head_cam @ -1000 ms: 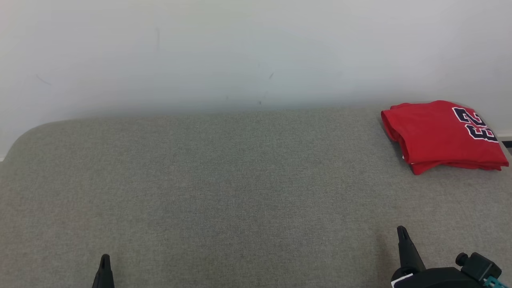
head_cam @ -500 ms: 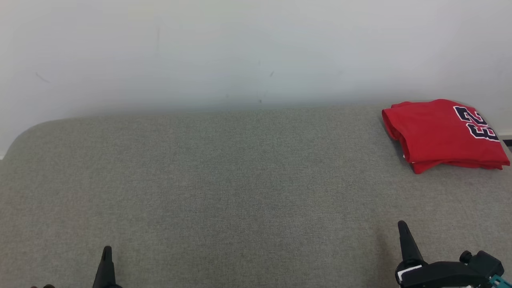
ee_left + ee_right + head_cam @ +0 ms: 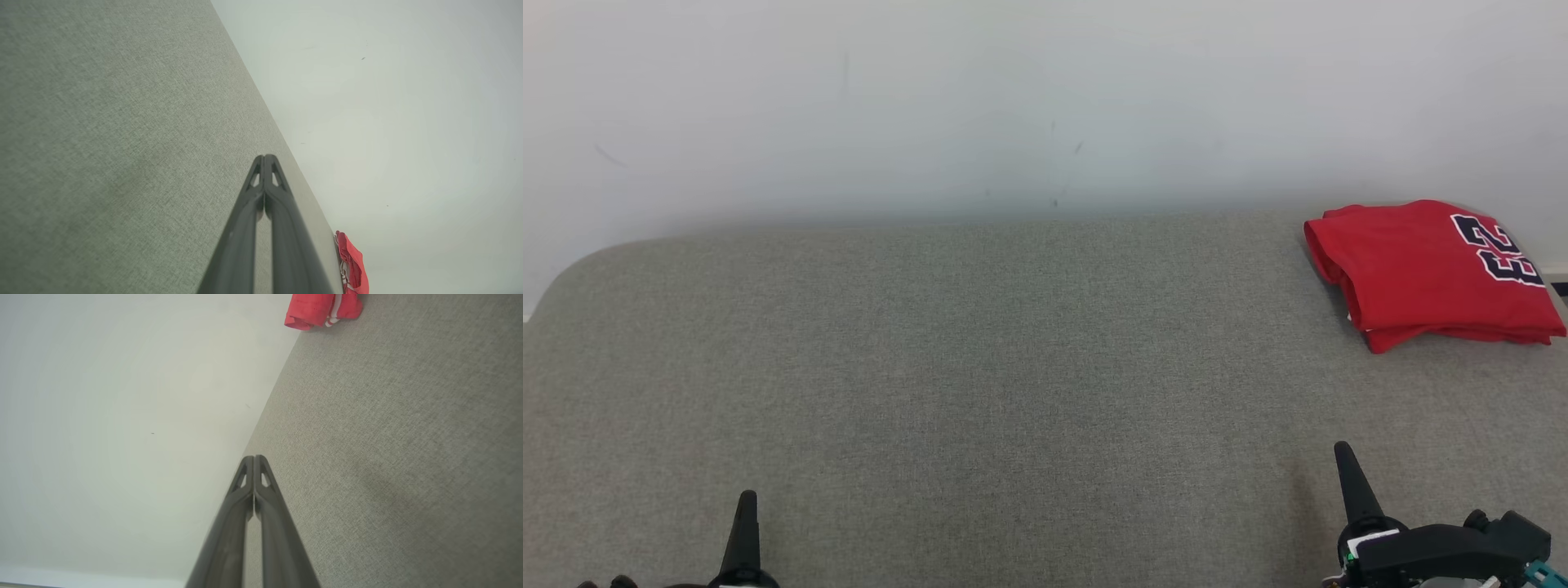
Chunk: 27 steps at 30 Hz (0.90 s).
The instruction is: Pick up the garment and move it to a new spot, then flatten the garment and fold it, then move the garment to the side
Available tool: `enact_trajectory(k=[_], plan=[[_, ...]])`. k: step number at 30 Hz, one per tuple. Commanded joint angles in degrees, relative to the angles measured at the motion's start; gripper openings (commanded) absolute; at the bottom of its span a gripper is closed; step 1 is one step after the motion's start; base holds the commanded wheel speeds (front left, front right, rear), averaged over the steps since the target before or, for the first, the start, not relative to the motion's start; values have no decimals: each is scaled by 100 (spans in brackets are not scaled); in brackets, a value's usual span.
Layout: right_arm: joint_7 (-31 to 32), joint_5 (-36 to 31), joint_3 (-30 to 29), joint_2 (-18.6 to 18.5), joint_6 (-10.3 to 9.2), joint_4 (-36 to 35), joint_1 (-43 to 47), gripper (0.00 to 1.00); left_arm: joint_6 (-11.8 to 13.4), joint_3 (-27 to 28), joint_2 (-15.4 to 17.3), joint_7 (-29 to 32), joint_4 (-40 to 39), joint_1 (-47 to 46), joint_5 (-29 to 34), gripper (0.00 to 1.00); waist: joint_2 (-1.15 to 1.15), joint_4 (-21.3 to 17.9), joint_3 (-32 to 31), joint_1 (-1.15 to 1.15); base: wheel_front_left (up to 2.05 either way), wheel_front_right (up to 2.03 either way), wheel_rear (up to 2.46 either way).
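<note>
Grey woven fabric covers the surface (image 3: 980,367) before you, with a pale wall (image 3: 1013,98) rising behind it. Your folded red jersey (image 3: 1421,269), marked with dark, white-edged numerals, lies at the far right end of that surface, close to the wall and well apart from both arms. Your left jaws sit at the near left, fingers (image 3: 286,237) pressed together tip to tip and holding nothing. Your right jaws, at the near right, have their fingers (image 3: 271,531) closed the same way, also empty.
</note>
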Motion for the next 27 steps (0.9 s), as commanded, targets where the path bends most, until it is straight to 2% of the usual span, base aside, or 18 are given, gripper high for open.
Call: enact_trajectory(k=[1,27], plan=[[33,146,-19,17,-7,-74,-91,0,-19,24,-6,19,-52,-114,-126,0,0,1,2,-1,0,0,0],[358,1479,-96,49,-9,-116,-216,0,-74,39,-36,350,-59,-284,-1427,0,0,12,60,-1,0,0,0]])
